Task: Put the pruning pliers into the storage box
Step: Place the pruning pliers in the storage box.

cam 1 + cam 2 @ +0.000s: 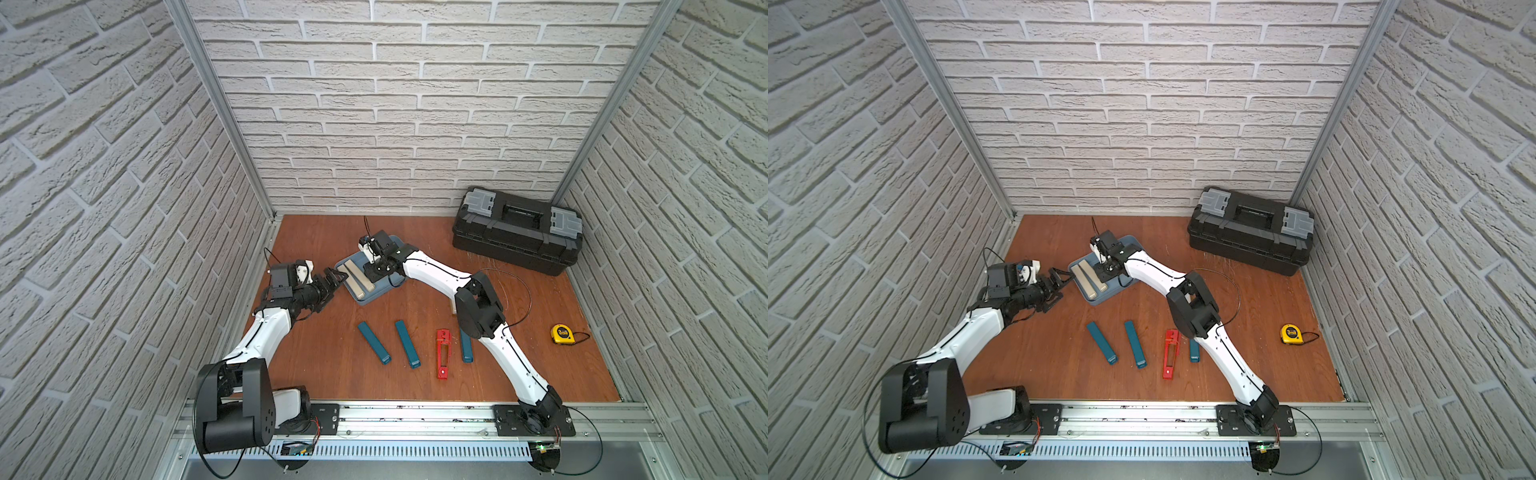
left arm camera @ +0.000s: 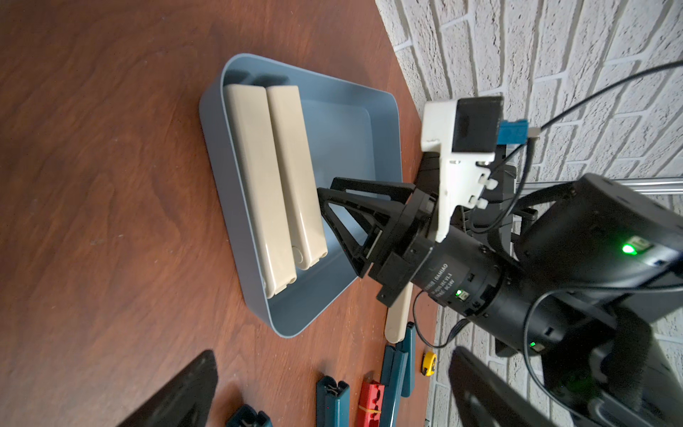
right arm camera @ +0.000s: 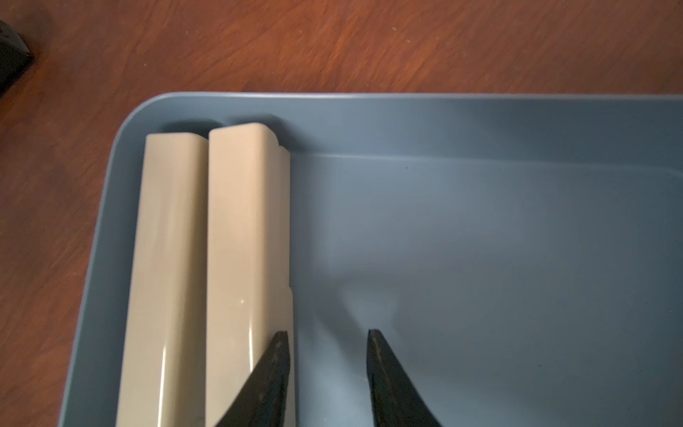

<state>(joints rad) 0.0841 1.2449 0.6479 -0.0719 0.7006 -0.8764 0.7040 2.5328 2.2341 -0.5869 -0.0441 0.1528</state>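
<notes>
Two beige pruning pliers [image 3: 244,240] lie side by side in the storage box [image 3: 480,111]; right gripper [image 3: 327,355] part-spread, empty, low over the box floor, one finger just beside the inner one; left gripper [image 1: 334,289] spread wide, empty, near the rim; judged: pushing step; next, stay low and nudge the inner one against the outer one, then fetch the teal pliers [image 1: 374,343], well apart on the table [image 1: 324,365].

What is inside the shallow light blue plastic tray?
Two beige bar-shaped pieces lie side by side along one wall of the light blue tray. The right gripper hides some floor.
</notes>
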